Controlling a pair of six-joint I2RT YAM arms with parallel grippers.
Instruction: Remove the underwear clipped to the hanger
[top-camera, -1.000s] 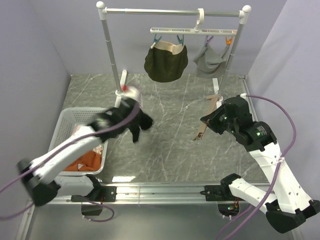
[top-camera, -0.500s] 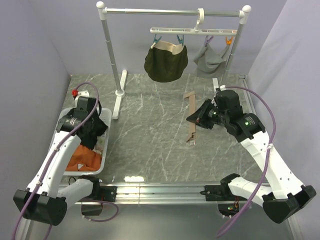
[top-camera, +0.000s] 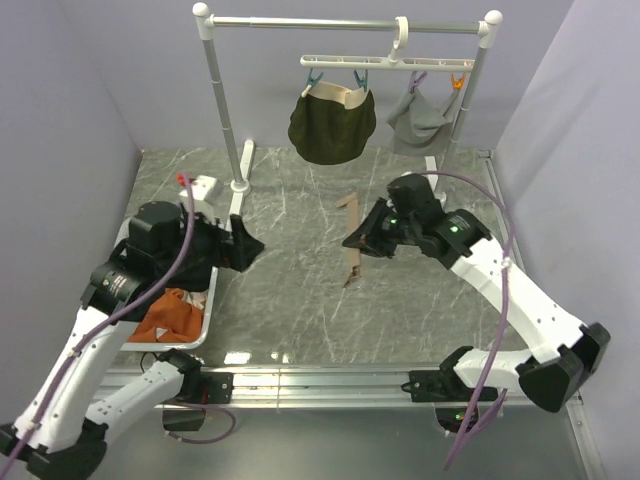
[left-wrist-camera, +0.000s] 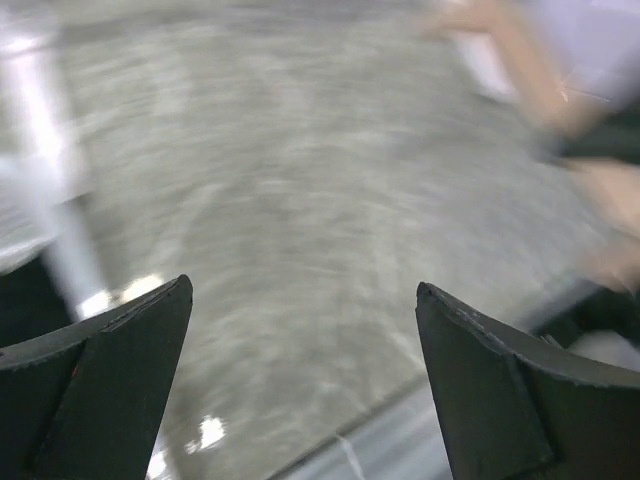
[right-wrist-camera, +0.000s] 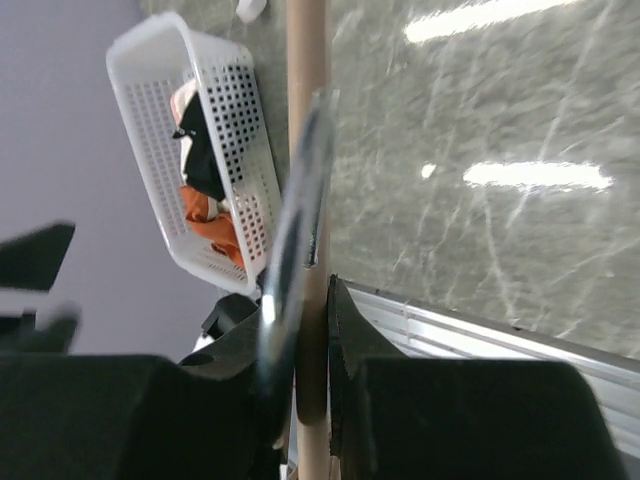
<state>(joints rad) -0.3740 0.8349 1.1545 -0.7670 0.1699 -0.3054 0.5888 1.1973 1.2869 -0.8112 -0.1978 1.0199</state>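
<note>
From above I see the olive briefs (top-camera: 332, 125) and grey briefs (top-camera: 420, 118) clipped to the hanger (top-camera: 385, 62); only my right wrist view shows black cloth (right-wrist-camera: 200, 150) in the basket (right-wrist-camera: 245, 130). Left gripper (left-wrist-camera: 300, 370) released over the bench (left-wrist-camera: 300, 180), right gripper (right-wrist-camera: 305, 300) clenched on a tan strip (right-wrist-camera: 305, 100)

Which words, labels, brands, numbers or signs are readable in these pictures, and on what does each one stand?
None is readable. The hanger, the olive brief, the grey brief, the basket and the tan strip bear no print that shows; the left wrist view is blurred.
</note>
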